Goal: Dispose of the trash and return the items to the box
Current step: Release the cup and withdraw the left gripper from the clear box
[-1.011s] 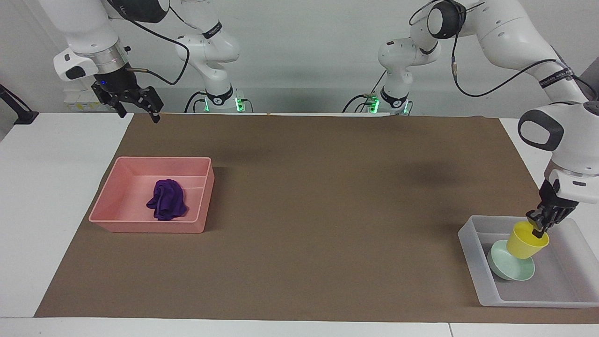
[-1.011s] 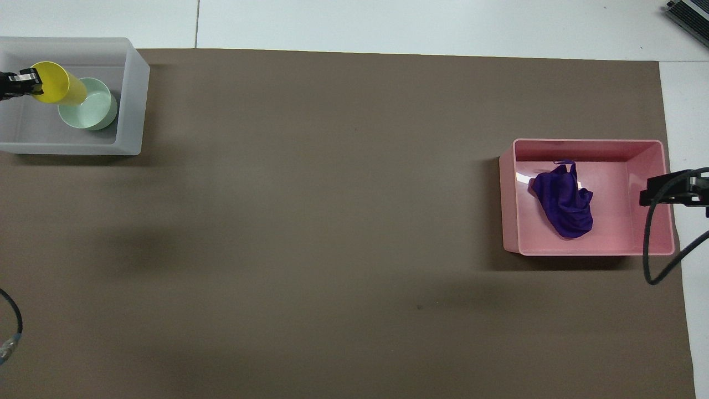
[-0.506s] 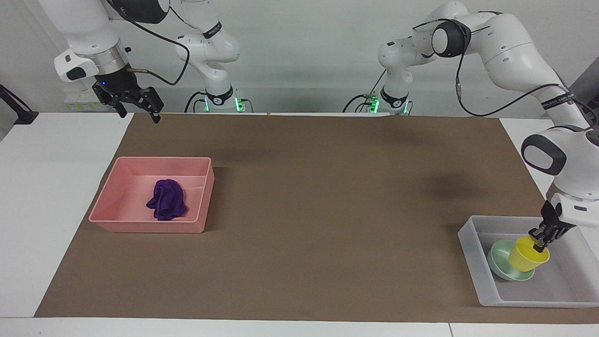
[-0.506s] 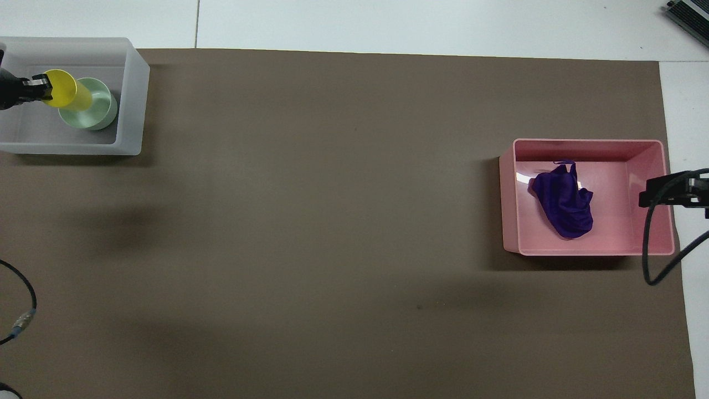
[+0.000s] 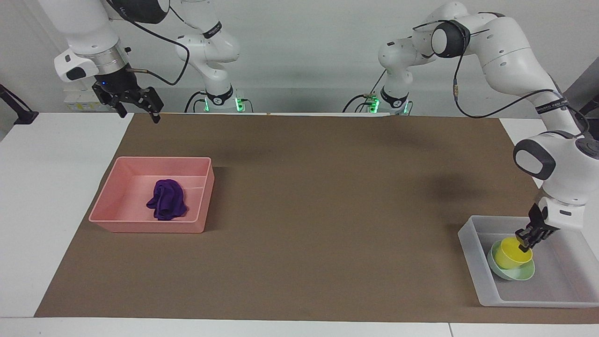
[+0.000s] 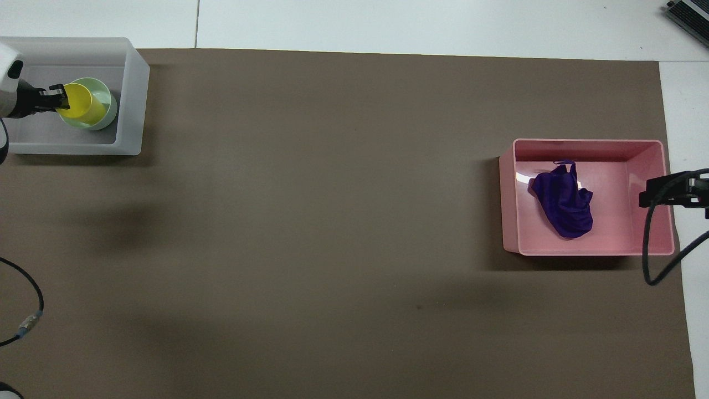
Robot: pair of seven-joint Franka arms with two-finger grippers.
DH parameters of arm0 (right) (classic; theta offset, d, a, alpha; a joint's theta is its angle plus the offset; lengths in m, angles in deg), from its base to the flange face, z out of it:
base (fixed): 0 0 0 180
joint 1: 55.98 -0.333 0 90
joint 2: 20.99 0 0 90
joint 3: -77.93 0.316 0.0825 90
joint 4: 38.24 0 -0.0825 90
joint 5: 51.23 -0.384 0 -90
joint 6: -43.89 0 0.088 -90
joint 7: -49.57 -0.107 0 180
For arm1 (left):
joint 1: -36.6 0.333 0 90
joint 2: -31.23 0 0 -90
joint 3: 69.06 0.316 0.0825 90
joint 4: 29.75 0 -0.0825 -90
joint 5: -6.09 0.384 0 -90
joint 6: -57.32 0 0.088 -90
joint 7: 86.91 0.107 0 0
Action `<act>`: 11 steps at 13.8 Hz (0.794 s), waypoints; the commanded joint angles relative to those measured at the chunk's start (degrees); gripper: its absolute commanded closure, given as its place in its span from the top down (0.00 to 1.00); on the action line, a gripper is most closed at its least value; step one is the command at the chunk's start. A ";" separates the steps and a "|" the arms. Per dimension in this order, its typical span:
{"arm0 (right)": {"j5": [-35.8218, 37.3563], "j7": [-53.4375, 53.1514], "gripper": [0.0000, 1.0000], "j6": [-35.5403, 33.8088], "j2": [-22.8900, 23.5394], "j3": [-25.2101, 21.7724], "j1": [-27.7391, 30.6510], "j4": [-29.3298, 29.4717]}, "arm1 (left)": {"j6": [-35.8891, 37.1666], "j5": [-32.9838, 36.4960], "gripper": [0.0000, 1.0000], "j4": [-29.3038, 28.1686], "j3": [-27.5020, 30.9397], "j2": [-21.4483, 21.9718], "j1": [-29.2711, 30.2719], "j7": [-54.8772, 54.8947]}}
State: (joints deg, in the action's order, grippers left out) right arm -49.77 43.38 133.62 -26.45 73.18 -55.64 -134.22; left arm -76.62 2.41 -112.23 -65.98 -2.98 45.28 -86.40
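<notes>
At the left arm's end of the tabletop (image 5: 290,290) sits the clear plastic box (image 5: 472,255), and in it the mint-green bowl (image 5: 524,274) with the yellow cup (image 5: 510,255) set inside it, tilted a little. The left pincer (image 5: 527,239) is down in the box at the cup's rim, on the side toward the left arm's end — its fingertips straddle the rim, but whether they clamp it or have let go I cannot tell. From overhead the same pincer (image 6: 55,98) meets the edge of the cup (image 6: 80,105), which lies within the bowl (image 6: 108,102) in the box (image 6: 130,100).

Toward the right arm's end stands the pink bin (image 5: 140,223), and the crumpled purple cloth (image 5: 166,200) lies on its floor. The right pincer (image 5: 138,107) waits up in the air over the pink bin, fingers spread wide apart with nothing between them.
</notes>
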 commanded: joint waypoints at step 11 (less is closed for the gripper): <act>-0.58 1.62 1.00 -1.05 -1.58 0.10 0.37 -0.53 | 12.71 -0.10 1.00 -13.75 0.26 21.62 -11.04 14.16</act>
State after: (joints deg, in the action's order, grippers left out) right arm -49.82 43.38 133.61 -26.75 73.18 -55.64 -134.20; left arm -65.73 2.39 -118.64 -66.70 11.84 37.39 -73.64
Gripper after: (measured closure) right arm 0.000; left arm 0.000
